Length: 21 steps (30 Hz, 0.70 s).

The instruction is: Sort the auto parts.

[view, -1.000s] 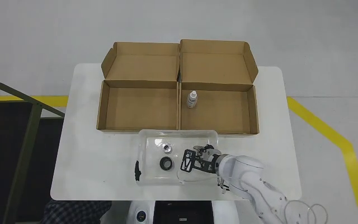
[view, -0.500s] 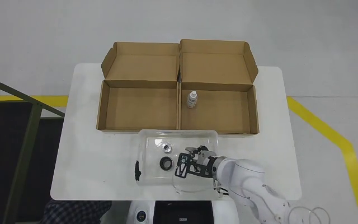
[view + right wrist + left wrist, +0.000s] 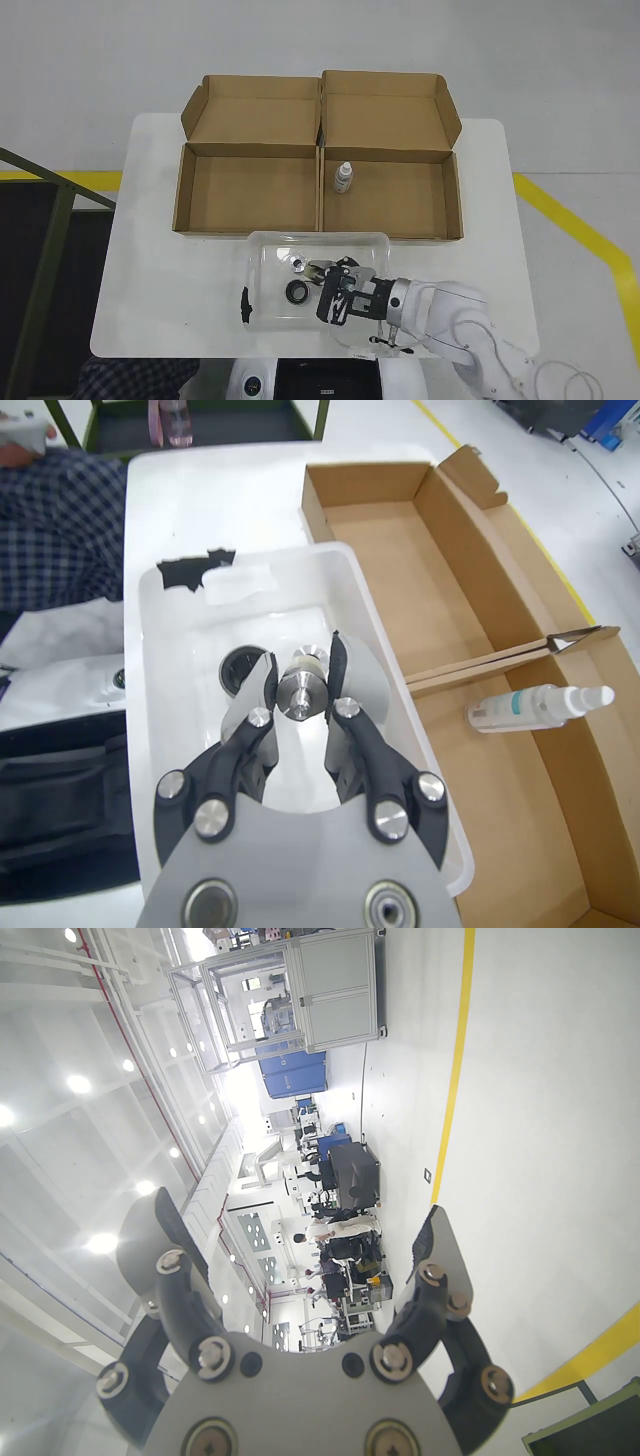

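A clear plastic bin [image 3: 262,243] at the table's front holds a silver metal part [image 3: 297,264] and a black ring-shaped part [image 3: 297,292]. My right gripper [image 3: 311,269] is raised above the bin. In the right wrist view the right gripper [image 3: 302,652] is shut on another silver part [image 3: 300,695], one pad against each side. The black ring [image 3: 239,670] lies below, untouched. My left gripper [image 3: 297,1203] is open, holds nothing, and points out at the room.
Two open cardboard boxes stand side by side behind the bin. The left box [image 3: 248,193] is bare and the right box [image 3: 400,200] holds a white spray bottle [image 3: 343,178]. Black tape [image 3: 244,303] sticks to the bin's left end.
The right arm has risen and turned, with a silver part in its fingers. The parts in the bin, boxes and bottle have stayed put.
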Each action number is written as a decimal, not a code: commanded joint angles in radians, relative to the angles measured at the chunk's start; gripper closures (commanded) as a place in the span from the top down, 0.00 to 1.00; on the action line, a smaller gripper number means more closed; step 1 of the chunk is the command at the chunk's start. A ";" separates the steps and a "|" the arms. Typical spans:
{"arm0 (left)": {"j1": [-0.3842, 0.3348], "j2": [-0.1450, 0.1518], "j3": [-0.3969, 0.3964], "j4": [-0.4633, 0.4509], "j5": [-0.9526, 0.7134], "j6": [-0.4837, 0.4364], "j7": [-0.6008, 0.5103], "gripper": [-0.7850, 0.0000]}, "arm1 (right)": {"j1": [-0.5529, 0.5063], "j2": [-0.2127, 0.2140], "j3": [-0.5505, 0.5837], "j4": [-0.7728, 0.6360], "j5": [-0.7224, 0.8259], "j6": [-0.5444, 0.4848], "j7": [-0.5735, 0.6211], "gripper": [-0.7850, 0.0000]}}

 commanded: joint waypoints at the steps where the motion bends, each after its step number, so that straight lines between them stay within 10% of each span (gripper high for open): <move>1: 0.000 0.000 0.000 0.000 0.000 0.000 0.000 1.00 | 0.001 -0.002 0.007 0.019 0.090 -0.019 -0.077 0.00; 21: 0.000 0.000 0.000 0.000 0.000 0.000 0.000 1.00 | 0.084 -0.014 0.108 0.147 0.662 -0.025 -0.303 0.00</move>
